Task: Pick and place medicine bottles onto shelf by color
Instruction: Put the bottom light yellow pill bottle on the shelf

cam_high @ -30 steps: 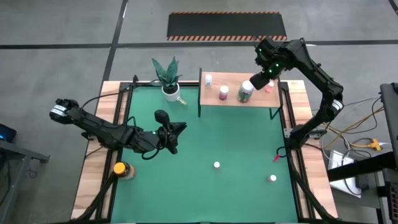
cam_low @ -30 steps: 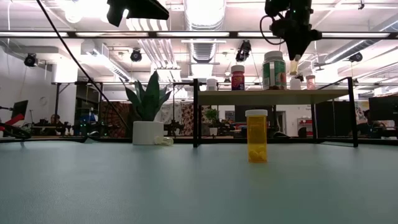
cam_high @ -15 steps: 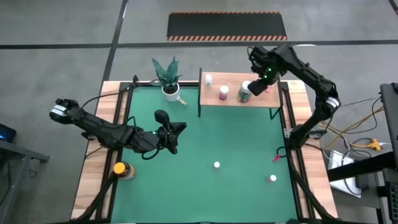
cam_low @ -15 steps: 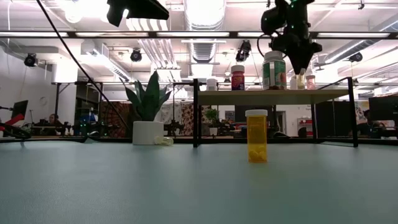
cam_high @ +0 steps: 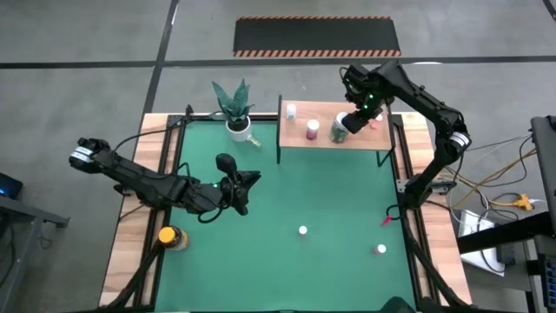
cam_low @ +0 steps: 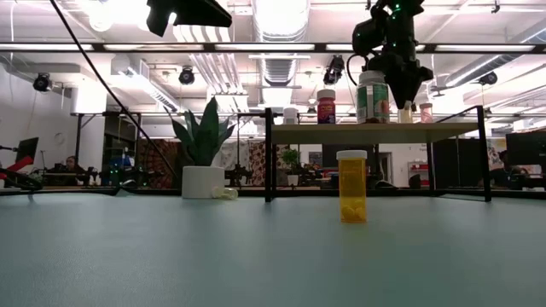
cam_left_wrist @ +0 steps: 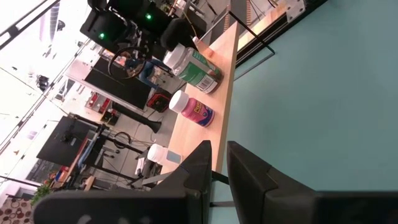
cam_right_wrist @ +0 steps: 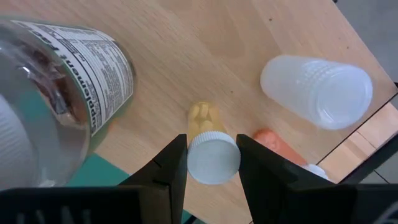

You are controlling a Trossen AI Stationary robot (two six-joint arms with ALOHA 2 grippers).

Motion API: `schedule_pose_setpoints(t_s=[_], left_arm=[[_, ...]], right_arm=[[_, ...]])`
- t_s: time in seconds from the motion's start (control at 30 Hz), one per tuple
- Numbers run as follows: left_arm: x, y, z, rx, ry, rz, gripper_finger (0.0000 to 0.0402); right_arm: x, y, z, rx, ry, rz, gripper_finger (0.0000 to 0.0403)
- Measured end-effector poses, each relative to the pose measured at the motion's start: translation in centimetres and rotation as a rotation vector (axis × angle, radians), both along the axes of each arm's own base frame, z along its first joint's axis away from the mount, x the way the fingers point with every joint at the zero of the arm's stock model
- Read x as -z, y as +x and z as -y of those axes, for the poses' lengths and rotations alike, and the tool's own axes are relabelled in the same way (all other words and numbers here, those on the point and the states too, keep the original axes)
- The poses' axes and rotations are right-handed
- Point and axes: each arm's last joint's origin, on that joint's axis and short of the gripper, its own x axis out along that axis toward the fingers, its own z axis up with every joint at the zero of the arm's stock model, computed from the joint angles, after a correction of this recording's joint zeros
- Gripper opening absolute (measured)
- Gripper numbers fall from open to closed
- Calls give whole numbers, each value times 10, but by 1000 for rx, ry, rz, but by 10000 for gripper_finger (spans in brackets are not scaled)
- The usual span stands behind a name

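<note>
From my station I see grey concrete floor (cam_high: 78, 52), a striped black floor mat (cam_high: 317, 36) beyond the table, bright ceiling light strips (cam_low: 281, 47), exposed ducts (cam_low: 281, 72), dark shelving racks (cam_low: 128, 141) across the room.

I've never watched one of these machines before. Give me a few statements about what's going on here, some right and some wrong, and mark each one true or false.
1. The right gripper holds a small white-capped yellow bottle over the shelf. True.
2. The left gripper is also at the shelf. False: it hangs over the green mat, well short of the shelf.
3. A potted plant stands on the shelf. False: it stands on the table, beside the shelf's end.
4. A large bottle with a green label stands on the shelf next to the right gripper. True.
5. An amber bottle with a yellow cap sits on the shelf. False: it stands off the mat, on the table's wooden edge on the left arm's side.
</note>
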Motion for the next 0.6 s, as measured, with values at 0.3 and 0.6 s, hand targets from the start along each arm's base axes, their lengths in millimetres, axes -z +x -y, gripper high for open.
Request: schedule_pose_setpoints(t_s=[0.3, 0.6], left_arm=[[0, 0, 0, 0, 0, 0, 33], [0, 0, 0, 0, 0, -1, 33]], right_arm=[[-3, 1, 2, 2, -53, 25, 148], [-4, 1, 2, 3, -60, 29, 158]])
